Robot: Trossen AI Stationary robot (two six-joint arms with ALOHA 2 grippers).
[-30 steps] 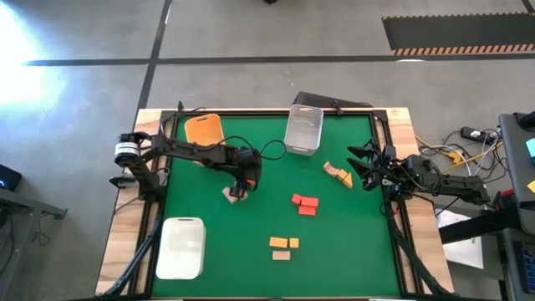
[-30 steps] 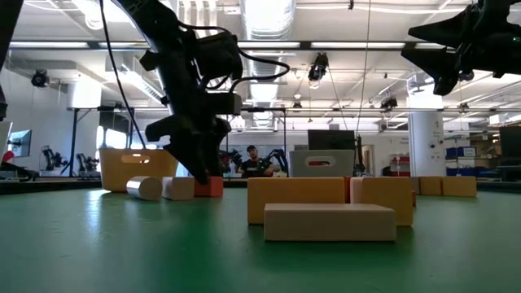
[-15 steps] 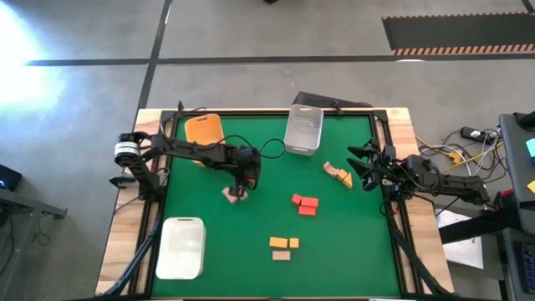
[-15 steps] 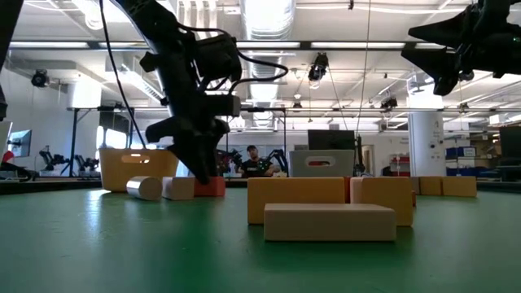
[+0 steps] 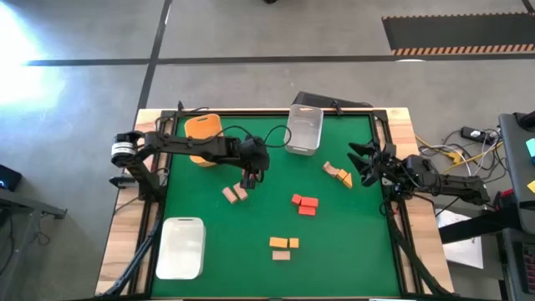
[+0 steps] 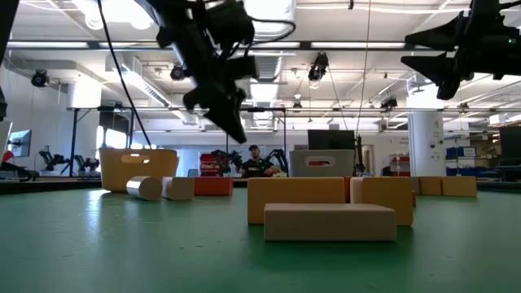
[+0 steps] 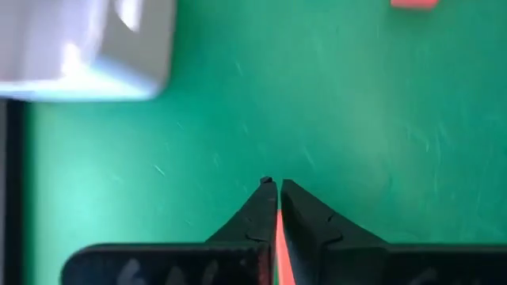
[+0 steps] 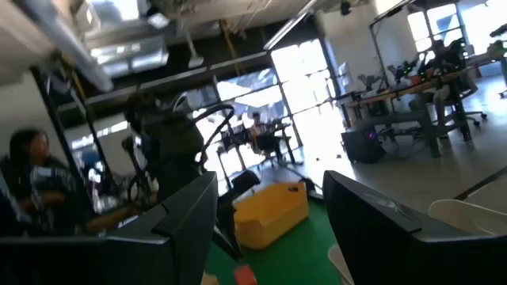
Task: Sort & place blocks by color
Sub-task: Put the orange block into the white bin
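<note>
My left gripper (image 5: 250,177) hangs shut above the table (image 6: 234,130), right of the orange bin (image 5: 203,130). Nothing shows between its fingers in the low view. In the left wrist view a thin red strip shows in the slit between them (image 7: 277,186); what it is, I cannot tell. Below it a red block (image 6: 213,186), a tan block (image 6: 177,188) and a tan cylinder (image 6: 145,188) lie on the mat. My right gripper (image 5: 361,164) stands open (image 8: 269,229), raised above the mat at the right, beside tan and orange blocks (image 5: 338,174).
A clear bin (image 5: 303,130) stands at the far edge and a white bin (image 5: 182,247) at the near left. Red blocks (image 5: 305,203) lie mid-table. Yellow-orange blocks (image 5: 284,242) and a tan block (image 5: 281,255) lie nearer the front.
My left gripper has shut, then risen off the mat and gone toward the far edge and a little to the right. The red block that stood at its fingertips stays on the mat beside the tan pieces.
</note>
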